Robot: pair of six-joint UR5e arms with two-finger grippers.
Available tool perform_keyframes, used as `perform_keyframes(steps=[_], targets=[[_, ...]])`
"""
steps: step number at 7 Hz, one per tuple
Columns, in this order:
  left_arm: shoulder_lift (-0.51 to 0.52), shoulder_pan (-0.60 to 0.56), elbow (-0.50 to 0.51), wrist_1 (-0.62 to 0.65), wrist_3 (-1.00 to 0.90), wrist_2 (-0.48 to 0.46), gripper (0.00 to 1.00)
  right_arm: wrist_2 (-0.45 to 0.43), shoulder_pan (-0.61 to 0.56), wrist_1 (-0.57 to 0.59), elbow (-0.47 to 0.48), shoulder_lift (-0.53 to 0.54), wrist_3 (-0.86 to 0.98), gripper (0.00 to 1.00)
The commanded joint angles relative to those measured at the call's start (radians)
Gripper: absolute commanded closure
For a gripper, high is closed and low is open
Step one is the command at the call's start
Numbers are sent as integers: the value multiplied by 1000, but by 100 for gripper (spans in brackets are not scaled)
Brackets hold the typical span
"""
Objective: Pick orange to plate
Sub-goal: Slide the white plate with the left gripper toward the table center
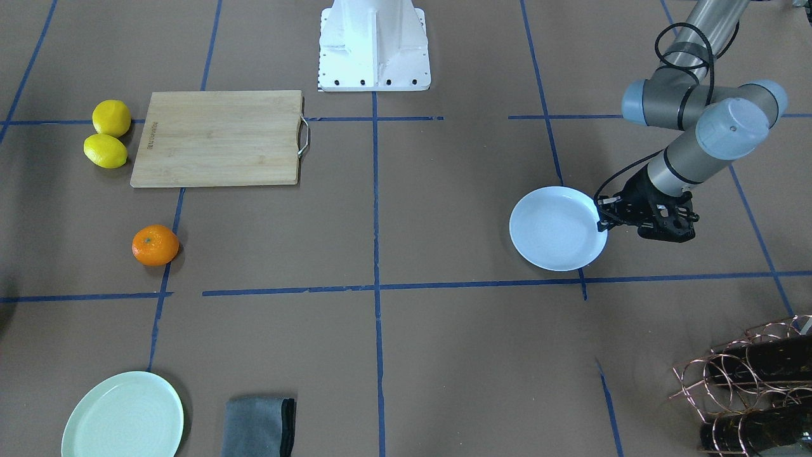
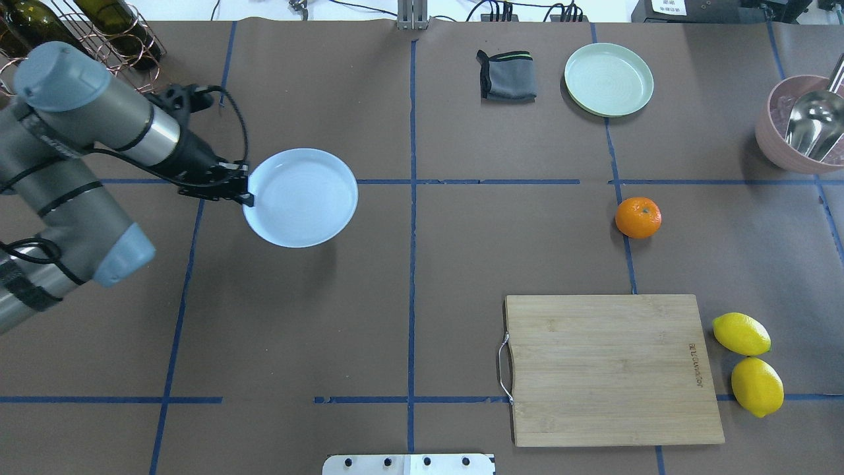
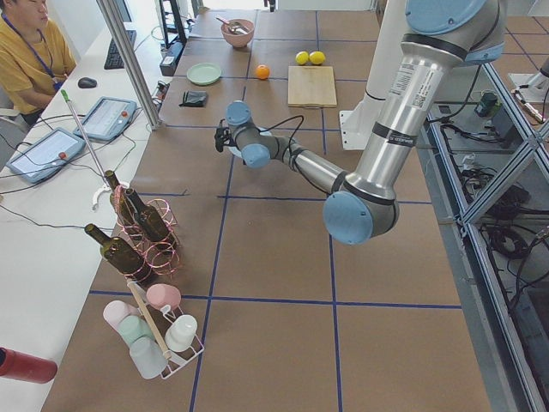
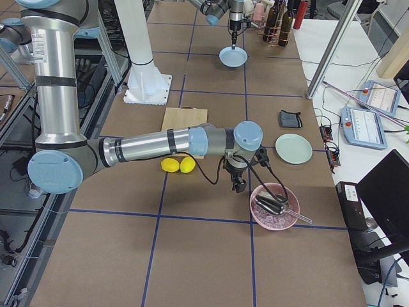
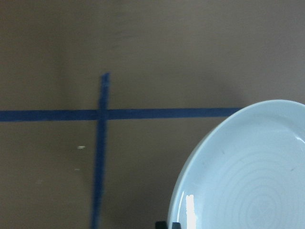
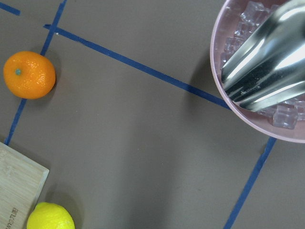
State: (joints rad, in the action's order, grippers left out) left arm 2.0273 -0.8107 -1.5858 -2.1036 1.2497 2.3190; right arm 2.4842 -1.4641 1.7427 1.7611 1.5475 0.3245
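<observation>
The orange (image 2: 638,218) lies alone on the brown table by a blue tape line, and the right wrist view shows it at the upper left (image 6: 29,75). The white plate (image 2: 300,198) is held above the table. My left gripper (image 2: 247,192) is shut on the plate's near rim (image 1: 601,214), and the left wrist view shows the plate (image 5: 248,176) just past the dark fingertips. My right gripper (image 4: 239,187) shows best in the exterior right view. It hangs between the lemons and the pink bowl, and it is open.
A wooden cutting board (image 2: 610,369) lies near the robot's base, with two lemons (image 2: 741,334) beside it. A mint-green plate (image 2: 608,79) and a grey cloth (image 2: 506,76) are at the far edge. A pink bowl (image 2: 771,132) holds ice and a metal scoop. A wire rack (image 2: 142,49) holds bottles.
</observation>
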Motion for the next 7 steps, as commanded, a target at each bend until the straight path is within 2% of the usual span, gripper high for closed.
perform_keyframes(steps=[1,2,3,5,6,7], targets=[[188,149,80,-7,183,-118,100,16,24,-53,1,-4,-54,0],[212,192,139,-51,183,-174,100,16,54,-107,-2,-4,-126,0],[208,209,180,-77,183,-185,100,16,83,-156,0,-4,-209,0],[206,249,216,-82,182,-246,100,15,158,-241,-2,-4,-347,0],[203,255,216,-107,179,-253,95,13,203,-297,-3,-10,-428,0],[197,255,211,-104,178,-256,17,9,243,-363,-3,-12,-559,0]])
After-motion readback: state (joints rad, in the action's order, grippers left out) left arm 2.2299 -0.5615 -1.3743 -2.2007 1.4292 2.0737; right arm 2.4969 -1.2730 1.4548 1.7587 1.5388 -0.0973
